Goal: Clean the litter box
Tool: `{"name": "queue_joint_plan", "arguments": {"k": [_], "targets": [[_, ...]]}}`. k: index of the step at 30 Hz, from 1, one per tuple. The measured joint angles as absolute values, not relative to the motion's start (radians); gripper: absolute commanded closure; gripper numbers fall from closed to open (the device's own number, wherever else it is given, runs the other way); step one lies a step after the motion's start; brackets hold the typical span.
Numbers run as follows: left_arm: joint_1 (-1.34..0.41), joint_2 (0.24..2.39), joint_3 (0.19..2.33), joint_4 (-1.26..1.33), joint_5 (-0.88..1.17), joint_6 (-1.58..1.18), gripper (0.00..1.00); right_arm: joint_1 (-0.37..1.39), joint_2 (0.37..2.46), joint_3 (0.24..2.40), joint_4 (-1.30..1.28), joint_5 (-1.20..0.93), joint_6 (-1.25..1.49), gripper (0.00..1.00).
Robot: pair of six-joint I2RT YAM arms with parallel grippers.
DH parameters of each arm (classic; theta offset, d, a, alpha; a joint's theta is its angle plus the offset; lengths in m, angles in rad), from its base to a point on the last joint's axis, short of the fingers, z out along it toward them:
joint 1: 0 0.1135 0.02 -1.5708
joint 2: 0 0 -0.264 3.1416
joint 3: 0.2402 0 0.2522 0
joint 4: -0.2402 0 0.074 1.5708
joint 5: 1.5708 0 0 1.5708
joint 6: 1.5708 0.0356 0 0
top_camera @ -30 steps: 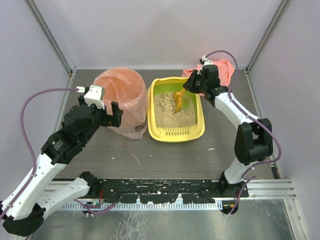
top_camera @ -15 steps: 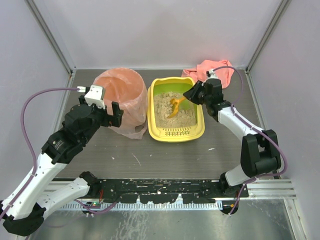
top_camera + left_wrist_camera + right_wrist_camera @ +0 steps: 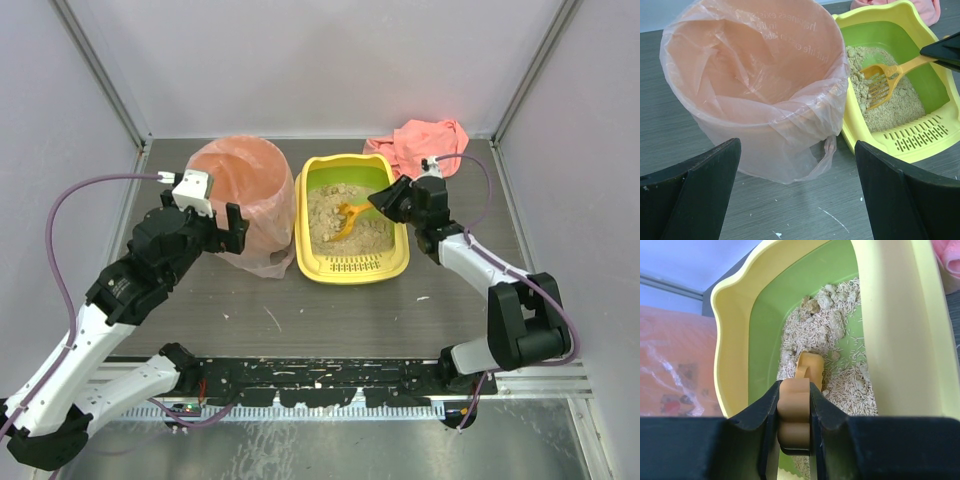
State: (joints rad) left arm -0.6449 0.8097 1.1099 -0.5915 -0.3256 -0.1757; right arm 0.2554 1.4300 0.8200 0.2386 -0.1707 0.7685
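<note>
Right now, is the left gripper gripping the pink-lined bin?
No, the left gripper stands wide open, its fingers not closed on the bin in front of it.

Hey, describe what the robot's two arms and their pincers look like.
The left arm and right arm both have white links with bulky black joints. A thin purple cable loops along each to the wrist. The left pincer and right pincer each have two flat black fingers. A small white box sits on the left wrist.
</note>
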Motion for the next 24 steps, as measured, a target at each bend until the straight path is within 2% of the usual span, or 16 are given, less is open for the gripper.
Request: {"name": "queue_joint_plan", "arguments": {"k": [12, 24], "targets": [[-0.645, 0.809, 1.110, -0.592, -0.326, -0.176, 0.02, 0.236, 1.361, 0.759, 0.318, -0.175, 0.830, 0.99], [-0.645, 0.809, 1.110, -0.592, -0.326, -0.175, 0.02, 0.084, 1.331, 0.667, 0.436, -0.315, 0.909, 0.99]]}}
